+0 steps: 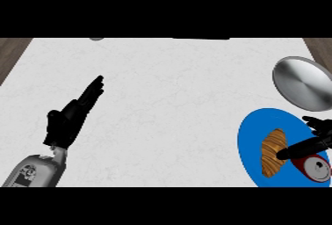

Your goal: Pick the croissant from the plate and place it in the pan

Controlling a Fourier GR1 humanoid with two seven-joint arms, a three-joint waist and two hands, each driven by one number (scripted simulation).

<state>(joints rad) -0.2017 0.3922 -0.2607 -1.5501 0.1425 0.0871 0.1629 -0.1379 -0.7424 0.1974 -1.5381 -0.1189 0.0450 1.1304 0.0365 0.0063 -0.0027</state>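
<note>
A golden-brown croissant (273,152) lies lengthwise on a round blue plate (256,127) at the counter's right edge. My right hand (310,147) comes in from the right border and is partly cut off. One straight black digit reaches the croissant's right side, and other fingers (318,125) spread above it over the plate. Nothing is curled round the croissant. A red can with a silver top lies on the plate by that hand. The silver pan (301,83) sits just beyond the plate, far right. My left hand (68,118) rests open at the left, fingers straight.
The white marbled counter (168,101) spreads between the two hands. A small grey object (96,38) and a dark strip (201,38) show at the far edge. Brown wood borders the counter at the upper left and upper right corners.
</note>
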